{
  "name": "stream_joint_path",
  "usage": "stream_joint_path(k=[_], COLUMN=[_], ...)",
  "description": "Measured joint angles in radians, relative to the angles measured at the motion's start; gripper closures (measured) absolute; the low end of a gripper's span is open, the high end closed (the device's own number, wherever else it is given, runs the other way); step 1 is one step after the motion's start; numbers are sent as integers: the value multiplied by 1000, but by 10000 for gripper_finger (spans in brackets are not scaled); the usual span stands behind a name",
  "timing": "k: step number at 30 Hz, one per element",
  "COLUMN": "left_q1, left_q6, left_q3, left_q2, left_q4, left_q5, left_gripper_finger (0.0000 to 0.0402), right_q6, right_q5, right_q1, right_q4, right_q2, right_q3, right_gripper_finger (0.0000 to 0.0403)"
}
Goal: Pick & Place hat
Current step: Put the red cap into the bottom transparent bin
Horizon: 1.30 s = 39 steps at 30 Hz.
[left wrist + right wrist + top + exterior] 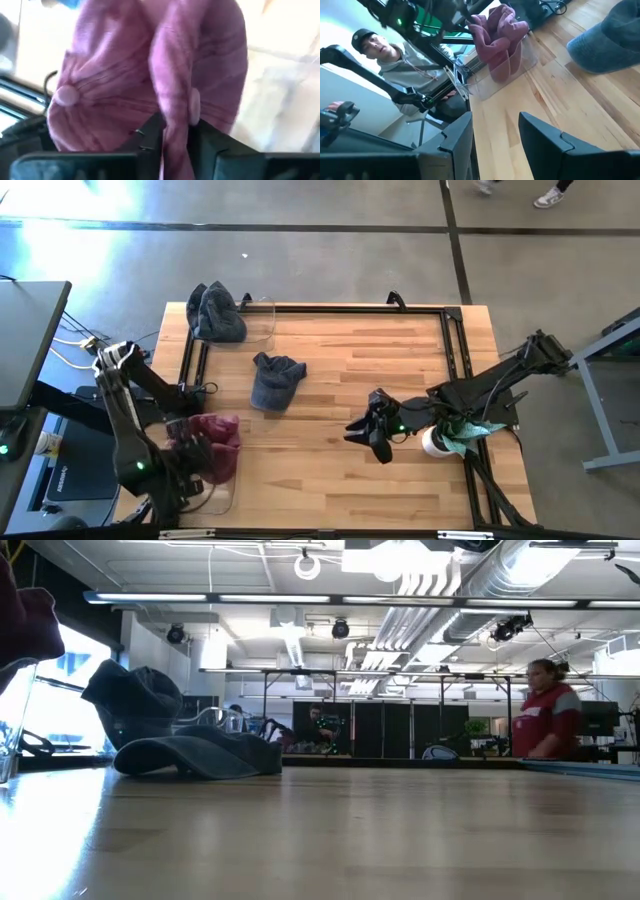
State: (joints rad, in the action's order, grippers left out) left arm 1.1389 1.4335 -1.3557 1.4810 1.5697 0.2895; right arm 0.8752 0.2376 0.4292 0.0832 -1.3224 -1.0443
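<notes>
A maroon hat hangs at the table's near left corner, with my left gripper shut on it from above. Its lower part reaches into a clear bin. In the left wrist view the hat fills the picture ahead of the gripper. A blue-grey hat lies on its brim mid-table, seen too in the low view. My right gripper hovers open over the table right of centre, its fingers holding nothing. My left gripper pinches a raised fold of the maroon hat's cloth between its two fingers. The fingers point steeply down from above. The hat hangs slack below them, its lower end inside the clear bin.
A second clear bin at the far left corner holds blue-grey hats. A black frame runs along the table's edges. A white and green bundle sits under the right arm. People show beyond the table.
</notes>
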Motion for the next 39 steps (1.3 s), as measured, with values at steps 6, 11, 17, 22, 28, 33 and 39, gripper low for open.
stream_joint_path(k=[6, 11, 17, 22, 28, 33, 39], left_q1=[0, 1, 41, 21, 13, 6, -2], left_q6=[239, 405, 251, 413, 468, 253, 119], left_q3=[-2, -2, -6, -2, 35, -22, -159], left_q2=[-131, -176, -90, 21, 7, -10, -17], left_q4=[1, -86, -371, -143, -2, 3, 0], left_q5=[36, -43, 133, 108, 91, 132, 80], left_gripper_finger=[289, 295, 363, 393, 394, 398, 400], right_q6=[-23, -46, -72, -83, -80, -57, -35], right_q5=[-2, -4, 10, 37, 41, 34, 15], right_q1=[-4, -11, -11, -11, -12, -17, -16], right_q4=[0, 1, 2, 2, 1, 0, 1], right_q2=[0, 0, 0, 0, 0, 0, 0], right_q3=[0, 0, 0, 0, 0, 0, 0], right_gripper_finger=[247, 247, 247, 247, 247, 247, 247])
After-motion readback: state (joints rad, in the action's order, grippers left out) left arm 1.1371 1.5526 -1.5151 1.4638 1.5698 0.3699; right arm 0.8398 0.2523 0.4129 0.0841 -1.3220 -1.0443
